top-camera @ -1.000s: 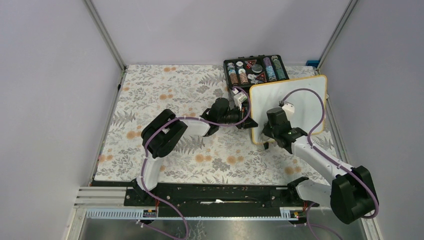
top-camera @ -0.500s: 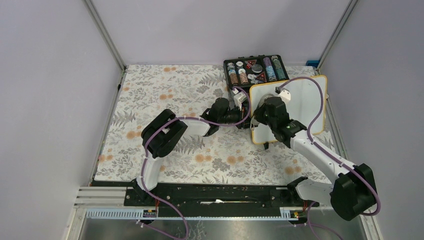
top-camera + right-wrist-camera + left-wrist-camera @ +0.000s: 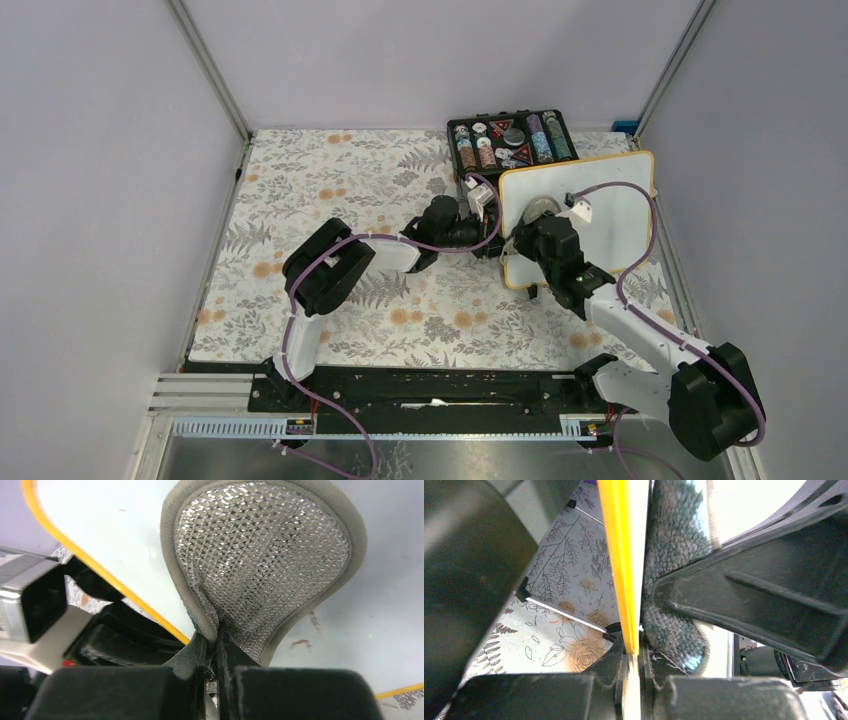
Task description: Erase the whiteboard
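Two arms meet at the whiteboard [image 3: 612, 205], which sits toward 2 o'clock from the middle of the table, close to the right wall. It has a white face and a thin yellow-orange frame, and the face is turned up toward the overhead camera. Small black feet show at its near edge. Whether the board rests on the table or is lifted clear of it, I cannot tell.

The left gripper [image 3: 633, 649] comes in from 9 o'clock of the board, and its fingers are pinched together on the board's left edge. The wrist view shows the yellow frame running straight down into the closed tips.

The right gripper [image 3: 216, 647] reaches in from 6 o'clock with its fingers clamped on the gathered lower edge of a round scrub pad [image 3: 260, 560]. The pad has silver mesh on the side facing the wrist camera, a grey rim, and a looped grey-teal fabric on the other side. It lies against the board's face near the upper left corner, just beside the frame — in the left wrist view the fabric side sits right against the board's edge.

Faint red smudges [image 3: 303, 643] remain on the white surface at about 4 o'clock of the pad; the rest of the visible face looks clean.

A black case of coloured chips [image 3: 510, 138] stands at 11 o'clock of the board, near its corner, on the floral tablecloth [image 3: 340, 180].
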